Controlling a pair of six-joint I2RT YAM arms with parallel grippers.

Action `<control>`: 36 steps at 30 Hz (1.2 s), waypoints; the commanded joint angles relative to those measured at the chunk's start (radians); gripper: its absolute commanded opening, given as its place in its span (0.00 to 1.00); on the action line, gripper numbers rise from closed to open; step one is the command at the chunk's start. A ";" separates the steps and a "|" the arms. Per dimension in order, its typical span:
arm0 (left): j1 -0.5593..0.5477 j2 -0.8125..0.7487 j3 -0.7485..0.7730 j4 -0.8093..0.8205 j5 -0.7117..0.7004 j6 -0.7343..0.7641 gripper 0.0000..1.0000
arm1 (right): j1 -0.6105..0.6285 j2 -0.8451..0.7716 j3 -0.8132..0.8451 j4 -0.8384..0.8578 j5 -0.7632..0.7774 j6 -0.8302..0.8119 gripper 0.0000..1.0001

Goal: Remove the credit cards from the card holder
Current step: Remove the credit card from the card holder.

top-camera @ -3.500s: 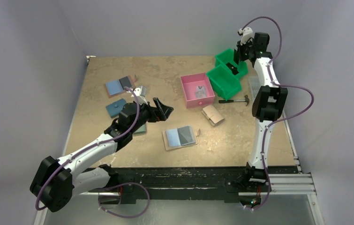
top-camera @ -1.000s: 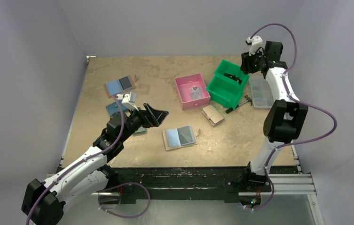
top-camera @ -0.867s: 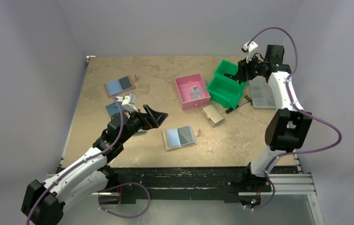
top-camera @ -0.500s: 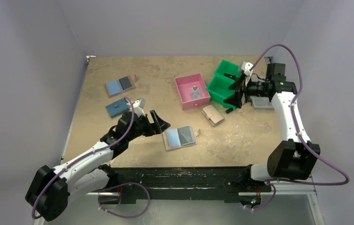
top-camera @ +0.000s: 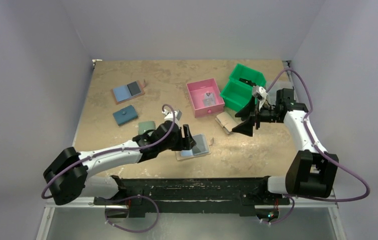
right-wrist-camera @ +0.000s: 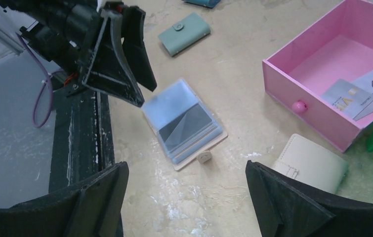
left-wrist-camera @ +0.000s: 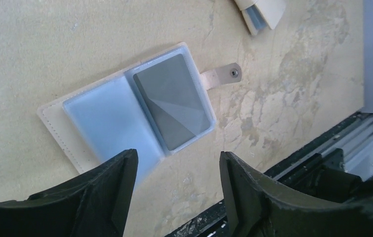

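Observation:
The card holder (top-camera: 198,146) lies open and flat on the table near the front, with a pale blue panel, a dark grey panel and a small snap tab (left-wrist-camera: 222,75). The credit cards are hidden; only the sleeves show (left-wrist-camera: 125,108). My left gripper (top-camera: 185,138) hangs low over the holder's near-left edge, open and empty (left-wrist-camera: 177,168); one fingertip overlaps the blue panel. My right gripper (top-camera: 245,120) is open wide to the right and faces the holder (right-wrist-camera: 184,126) from a distance (right-wrist-camera: 186,173).
A pink box (top-camera: 198,107) holds two loose cards (right-wrist-camera: 347,96). Green bins (top-camera: 242,87) stand to the right of it. A tan folded wallet (top-camera: 226,122) lies under the right gripper. A green wallet (top-camera: 146,126), a teal wallet (top-camera: 125,115) and another open holder (top-camera: 128,91) lie at left.
The left arm has moved right and down over the holder, its jaws narrowing. The right arm has swung down from the green bins toward the table's middle, its jaws widening.

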State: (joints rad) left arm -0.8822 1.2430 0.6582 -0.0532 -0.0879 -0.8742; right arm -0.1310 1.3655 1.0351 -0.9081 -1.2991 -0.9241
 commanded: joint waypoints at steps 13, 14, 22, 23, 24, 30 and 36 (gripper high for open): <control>-0.139 0.346 0.350 -0.329 -0.329 -0.252 0.48 | 0.137 -0.079 -0.106 0.366 0.220 0.330 0.93; -0.139 0.361 0.364 -0.331 -0.322 -0.243 0.49 | 0.167 -0.076 -0.110 0.385 0.237 0.351 0.89; -0.141 0.361 0.326 -0.229 -0.268 -0.101 0.48 | 0.356 -0.004 -0.137 0.525 0.415 0.535 0.17; -0.141 0.343 0.299 -0.187 -0.253 -0.083 0.47 | 0.384 0.009 -0.137 0.535 0.440 0.547 0.13; -0.141 0.326 0.267 -0.151 -0.243 -0.068 0.47 | 0.407 0.022 -0.137 0.553 0.466 0.560 0.09; -0.139 0.277 0.173 -0.064 -0.245 -0.049 0.44 | 0.530 0.092 -0.125 0.593 0.589 0.607 0.00; -0.139 0.304 0.160 -0.056 -0.253 -0.052 0.42 | 0.613 0.171 -0.092 0.583 0.700 0.617 0.00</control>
State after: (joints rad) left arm -1.0180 1.5520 0.8303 -0.1722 -0.3332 -0.9489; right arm 0.4461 1.5036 0.9077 -0.3500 -0.6975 -0.3328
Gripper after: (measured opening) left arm 0.423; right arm 0.045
